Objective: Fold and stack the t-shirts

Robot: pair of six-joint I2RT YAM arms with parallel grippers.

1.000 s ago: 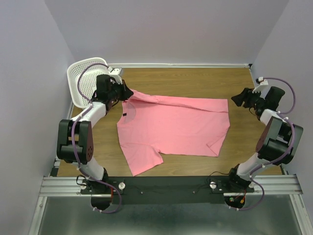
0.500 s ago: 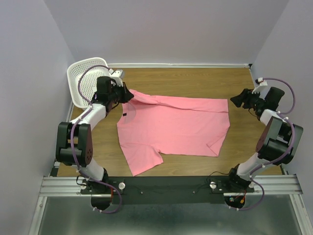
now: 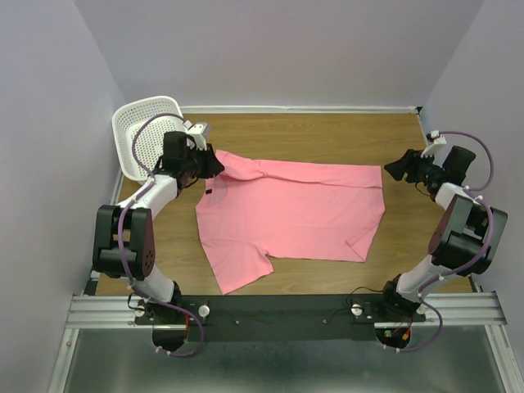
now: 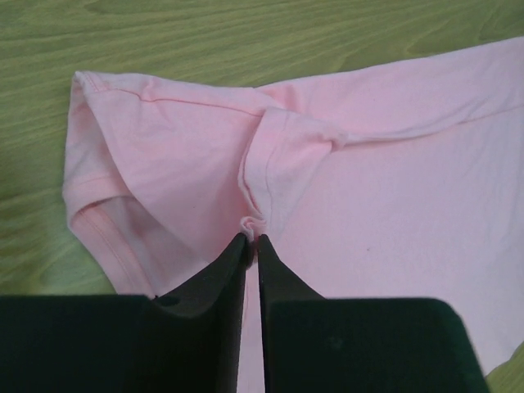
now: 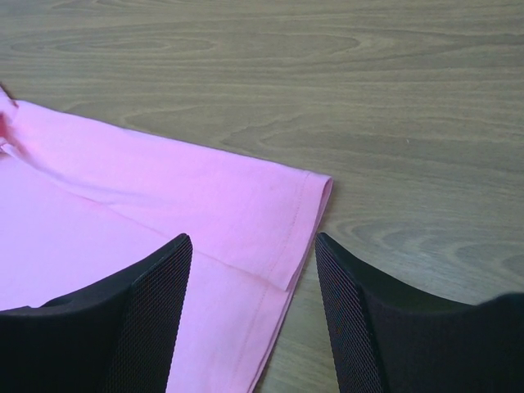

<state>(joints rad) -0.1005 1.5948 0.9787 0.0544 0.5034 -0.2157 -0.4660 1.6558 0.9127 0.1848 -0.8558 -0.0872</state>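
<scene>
Left tool [image 4: 252, 239]: jaws a slit apart at the shirt [image 3: 303, 209] sleeve; grip unclear.
Right tool [image 5: 252, 241]: released, hovering.
Change: sleeve now lower; far side already folded over.

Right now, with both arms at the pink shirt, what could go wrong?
The left gripper pinches only a tiny pucker of the t-shirt, so the cloth might slip free. The sleeve beside it is bunched over itself; a fold could trap that crease. The right gripper is open over the far corner, where the cloth looks doubled, so it may catch one layer only.
</scene>
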